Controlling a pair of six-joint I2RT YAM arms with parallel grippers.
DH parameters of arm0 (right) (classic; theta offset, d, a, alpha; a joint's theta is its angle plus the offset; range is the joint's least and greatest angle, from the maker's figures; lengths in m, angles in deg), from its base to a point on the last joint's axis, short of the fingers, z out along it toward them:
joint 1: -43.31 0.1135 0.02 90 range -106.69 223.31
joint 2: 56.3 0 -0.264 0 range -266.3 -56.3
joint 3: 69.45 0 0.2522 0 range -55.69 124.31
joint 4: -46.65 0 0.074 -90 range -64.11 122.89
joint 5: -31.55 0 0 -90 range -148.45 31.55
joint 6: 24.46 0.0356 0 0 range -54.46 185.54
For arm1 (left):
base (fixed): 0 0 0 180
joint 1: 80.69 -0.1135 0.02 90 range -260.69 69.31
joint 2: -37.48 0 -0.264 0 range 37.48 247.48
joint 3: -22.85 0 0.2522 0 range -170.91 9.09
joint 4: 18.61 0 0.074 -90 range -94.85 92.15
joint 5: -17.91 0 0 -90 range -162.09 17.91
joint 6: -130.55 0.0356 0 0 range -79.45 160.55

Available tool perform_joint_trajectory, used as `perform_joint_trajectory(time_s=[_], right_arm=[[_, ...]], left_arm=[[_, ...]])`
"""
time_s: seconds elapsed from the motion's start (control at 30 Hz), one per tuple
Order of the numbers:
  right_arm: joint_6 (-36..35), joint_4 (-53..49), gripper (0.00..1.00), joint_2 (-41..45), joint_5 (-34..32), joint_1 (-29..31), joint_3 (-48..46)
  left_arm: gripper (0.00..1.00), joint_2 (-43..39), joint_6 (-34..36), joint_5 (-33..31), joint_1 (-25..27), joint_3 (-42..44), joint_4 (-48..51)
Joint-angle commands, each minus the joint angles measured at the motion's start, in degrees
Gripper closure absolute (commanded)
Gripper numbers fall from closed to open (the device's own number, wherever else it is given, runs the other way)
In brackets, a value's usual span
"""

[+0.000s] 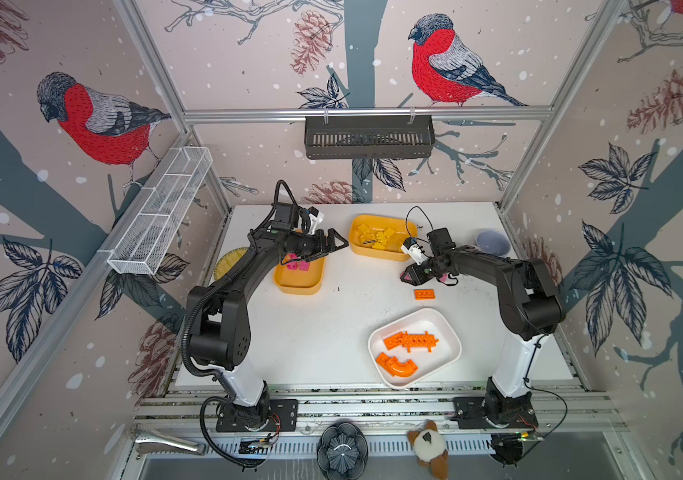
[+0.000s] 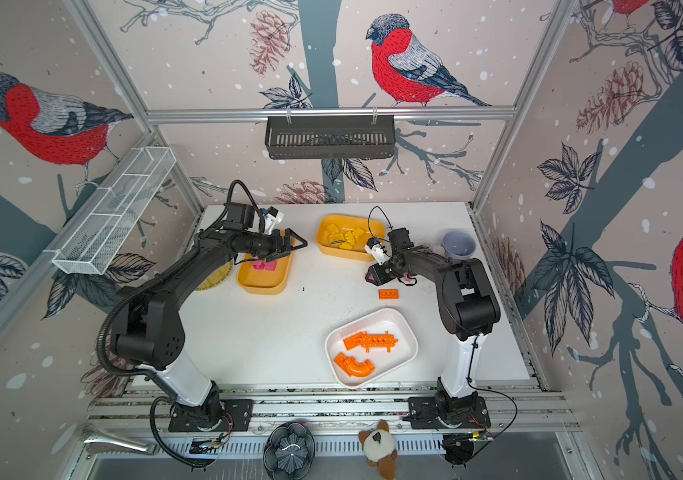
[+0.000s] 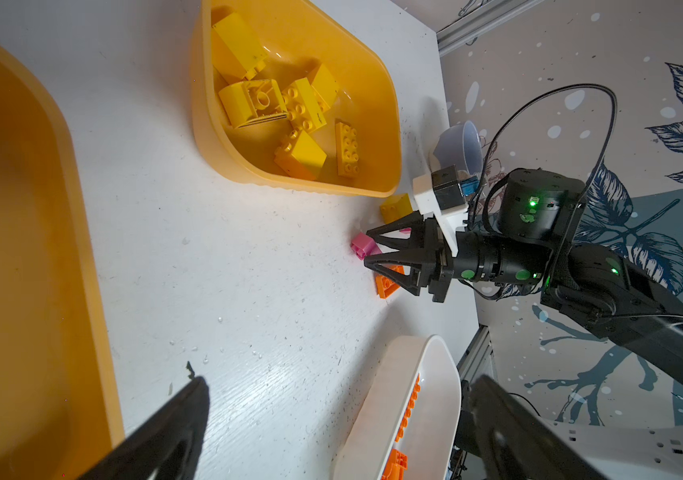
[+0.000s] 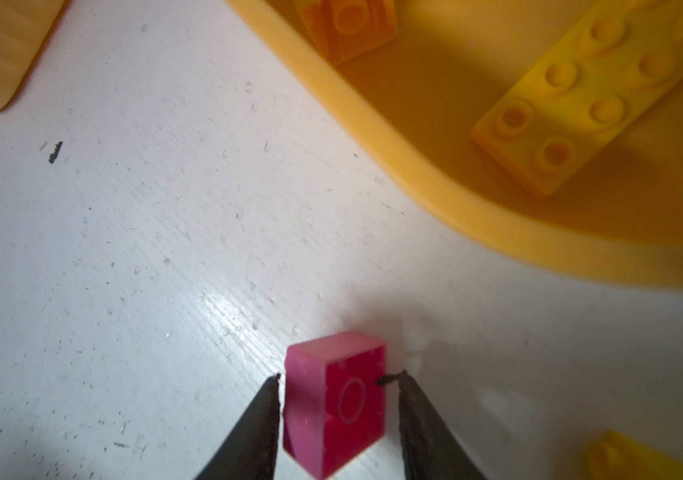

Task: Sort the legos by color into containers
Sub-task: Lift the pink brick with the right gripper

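Down at the right gripper we find the jaws only narrowly apart, with a pink cube sitting between them. A sliver of daylight shows on either side, so the tips flank the cube without pinching it. The cube lies tilted on the white counter, a ringed face turned to the wrist camera, just outside the rim of the far tub, where the yellow bricks are piled. One loose yellow brick waits on the counter beside that tub, close to the right gripper.

Over on the other side, the left gripper hangs spread wide and holds nothing. We see it in both top views, above the far end of the second yellow-orange tub, which has a few pink bricks inside.

Nearer the front sits the white tub, and in it lie the orange spiky bar and the orange arch. One orange plate is out on the bare counter, between the white tub and the right gripper, touching neither
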Motion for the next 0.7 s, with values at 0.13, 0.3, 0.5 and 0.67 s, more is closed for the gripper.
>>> perform_joint_trajectory(time_s=[0.13,0.3,0.5,0.67], right_arm=[[1.5,0.6,0.53,1.0,-0.8,-1.3,0.1],[0.8,0.4,0.52,1.0,0.3,-0.7,-0.3],[1.2,1.4,0.49,0.7,-2.9,0.7,-0.6],[0.1,2.0,0.51,0.4,-8.3,1.9,-1.0]], left_arm=[[0.03,0.5,0.5,0.7,0.3,-0.4,0.1],[0.03,0.7,0.7,0.8,0.3,-0.5,0.3],[0.03,0.8,1.1,0.8,0.3,-0.5,0.7],[0.03,0.7,1.2,0.6,0.3,-0.6,0.8]])
